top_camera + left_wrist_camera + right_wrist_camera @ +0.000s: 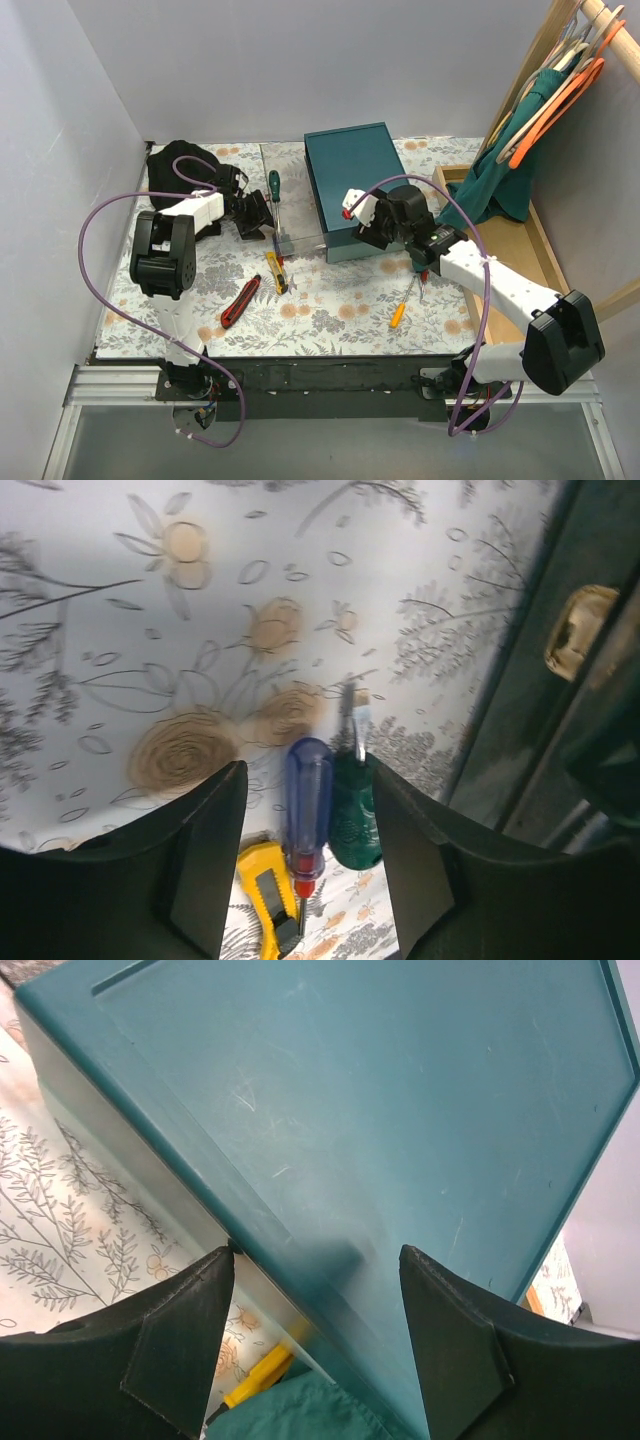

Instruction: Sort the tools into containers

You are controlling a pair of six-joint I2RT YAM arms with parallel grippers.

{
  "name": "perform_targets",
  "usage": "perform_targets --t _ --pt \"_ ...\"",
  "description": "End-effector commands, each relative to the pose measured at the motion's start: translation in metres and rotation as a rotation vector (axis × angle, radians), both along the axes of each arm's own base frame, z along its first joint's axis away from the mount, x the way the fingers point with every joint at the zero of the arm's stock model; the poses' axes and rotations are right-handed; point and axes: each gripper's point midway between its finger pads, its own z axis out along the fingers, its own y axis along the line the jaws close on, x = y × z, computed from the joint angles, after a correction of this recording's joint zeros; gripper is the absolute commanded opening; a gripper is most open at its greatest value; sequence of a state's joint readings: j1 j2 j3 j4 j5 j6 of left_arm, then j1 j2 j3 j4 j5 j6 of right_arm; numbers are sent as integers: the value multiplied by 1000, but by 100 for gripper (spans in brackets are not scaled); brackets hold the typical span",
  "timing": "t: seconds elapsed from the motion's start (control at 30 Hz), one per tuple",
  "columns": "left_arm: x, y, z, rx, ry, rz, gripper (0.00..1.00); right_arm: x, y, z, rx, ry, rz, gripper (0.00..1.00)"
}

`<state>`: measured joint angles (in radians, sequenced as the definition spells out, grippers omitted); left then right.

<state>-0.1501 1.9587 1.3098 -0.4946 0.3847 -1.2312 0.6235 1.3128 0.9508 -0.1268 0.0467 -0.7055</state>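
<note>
My left gripper (305,770) is open, low over the floral table. Its fingers straddle a blue-handled screwdriver (308,800) and a green handle (352,820) without touching them. A yellow utility knife (265,892) lies just beside the blue one. In the top view the left gripper (264,224) sits left of the dark teal box (350,180), near a green screwdriver (273,185), the yellow knife (275,272) and a red knife (240,302). My right gripper (316,1252) is open and empty, over the box lid (400,1100) at its front edge. An orange screwdriver (399,311) lies in front.
A clear tray edge (300,241) shows beside the box's front left corner. A black cloth (185,165) lies at the back left. A teal cloth (500,180) hangs over a wooden tray (545,250) at the right. The box latch (575,630) is close on the left gripper's right.
</note>
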Motion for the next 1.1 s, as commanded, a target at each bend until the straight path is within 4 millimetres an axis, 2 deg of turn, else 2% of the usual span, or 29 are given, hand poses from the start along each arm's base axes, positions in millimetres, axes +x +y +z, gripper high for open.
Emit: perform_targets --t 0.0,0.23,0.37,0.47,0.6,0.77,0.8,1.0,1.03,1.07 --pt "-2 -25 28 -124 -75 -101 52 26 -6 38 92 -113 -88 74" --pt "-11 -20 8 13 -20 -99 51 34 -8 43 107 -116 -107 74" --pt "-14 -1 -10 161 11 -54 46 34 -9 48 117 -124 -114 75" --pt "-18 7 -19 208 37 -40 44 35 -12 54 125 -138 -125 75" --pt "-25 29 -34 325 83 12 42 34 -14 59 137 -143 -133 75" --pt "-32 44 -37 364 101 38 40 33 -17 64 154 -146 -143 75" --pt "-32 48 -37 360 105 47 36 33 -17 64 154 -144 -145 75" --pt "-37 74 -31 347 92 67 27 37 -16 66 155 -152 -150 75" --pt "-39 76 -30 332 91 69 16 38 -16 66 155 -152 -151 75" --pt "-41 74 -26 293 77 52 10 39 -16 68 156 -155 -153 75"
